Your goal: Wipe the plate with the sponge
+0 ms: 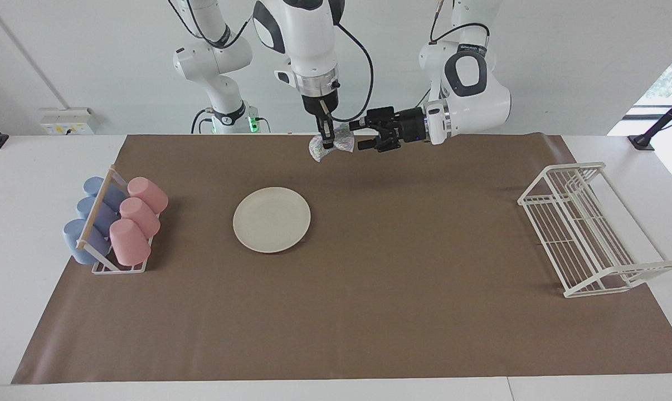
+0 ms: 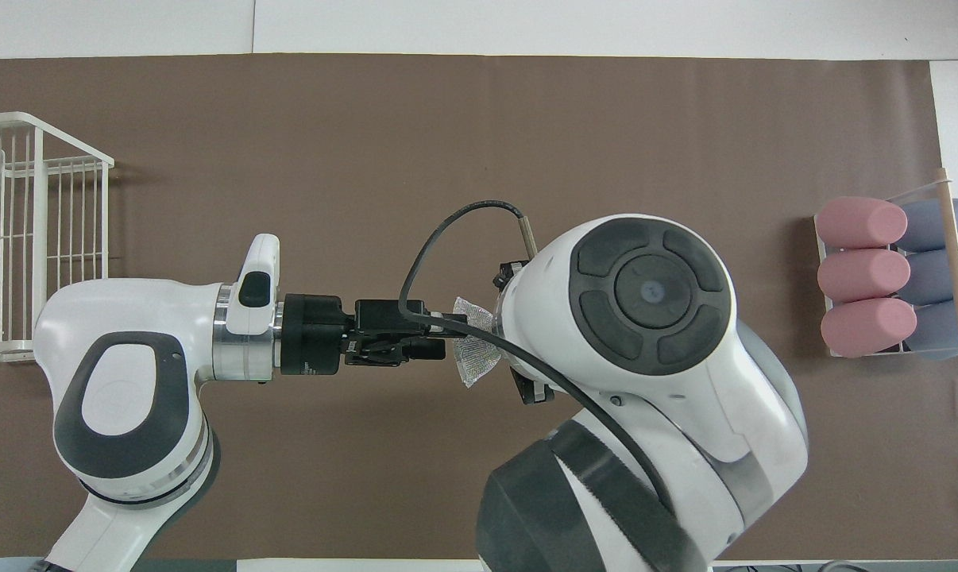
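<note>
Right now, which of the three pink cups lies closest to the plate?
The pink cup nearest the robots, at the end of its row in the cup rack. It lies closest to the plate; the other two pink cups sit farther from it.

A brown mat [image 1: 347,312] is laid over the white table [image 1: 35,267]. A white wire dish rack [image 1: 587,228] is placed at the left arm's end. At the right arm's end, three pink cups [image 1: 138,220] and three blue cups [image 1: 93,214] are held in a cup rack [image 1: 118,267].
</note>
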